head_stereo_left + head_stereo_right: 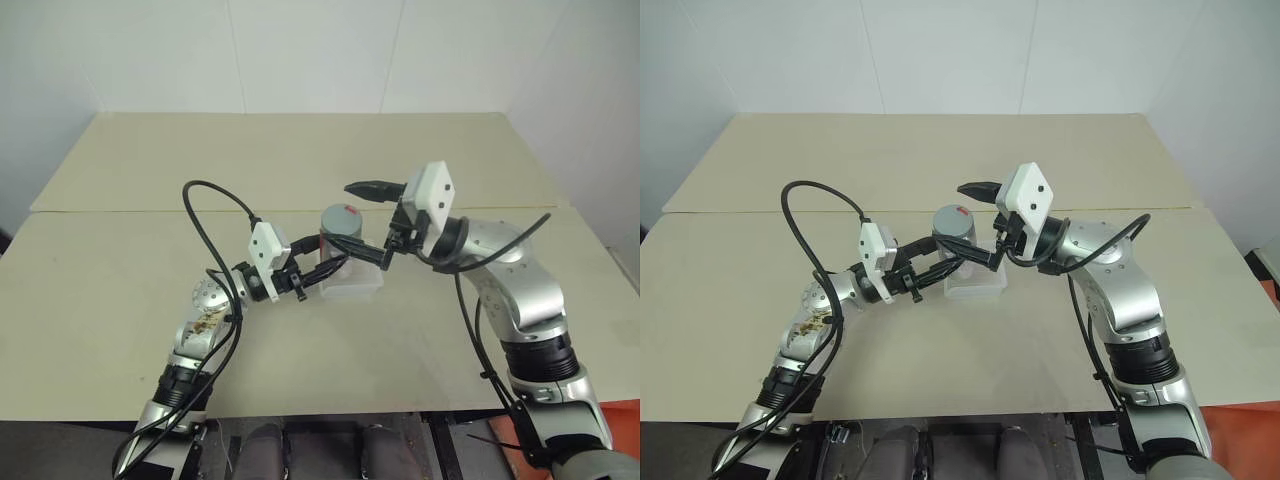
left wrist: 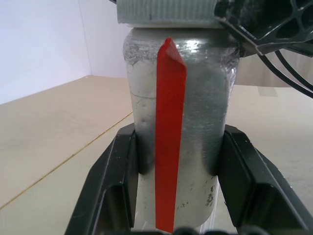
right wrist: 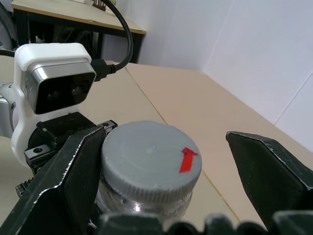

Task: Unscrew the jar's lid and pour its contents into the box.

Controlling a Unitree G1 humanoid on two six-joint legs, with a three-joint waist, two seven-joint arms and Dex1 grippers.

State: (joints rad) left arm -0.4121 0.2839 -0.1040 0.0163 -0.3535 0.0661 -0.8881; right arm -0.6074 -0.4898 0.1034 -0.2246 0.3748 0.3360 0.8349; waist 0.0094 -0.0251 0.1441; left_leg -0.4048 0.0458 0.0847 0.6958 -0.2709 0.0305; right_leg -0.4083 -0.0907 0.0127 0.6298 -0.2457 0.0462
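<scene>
My left gripper [image 1: 318, 268] is shut on the silvery-grey jar [image 1: 338, 240], which it holds upright by its body. In the left wrist view both black fingers [image 2: 115, 186] press the jar [image 2: 200, 112] on either side of its red label strip. The grey lid [image 3: 146, 156] with a red mark sits on the jar. My right gripper [image 1: 366, 220] is open and straddles the lid [image 1: 342, 213]. One finger [image 3: 63, 181] is close against the lid's rim and the other stands well apart from it. The clear box [image 1: 352, 287] lies on the table just in front of and below the jar. The contents are hidden.
Two beige tabletops [image 1: 120, 300] meet at a seam [image 1: 120, 211] running behind the jar. White walls close off the back. Black cables [image 1: 205, 215] loop off both wrists above the table.
</scene>
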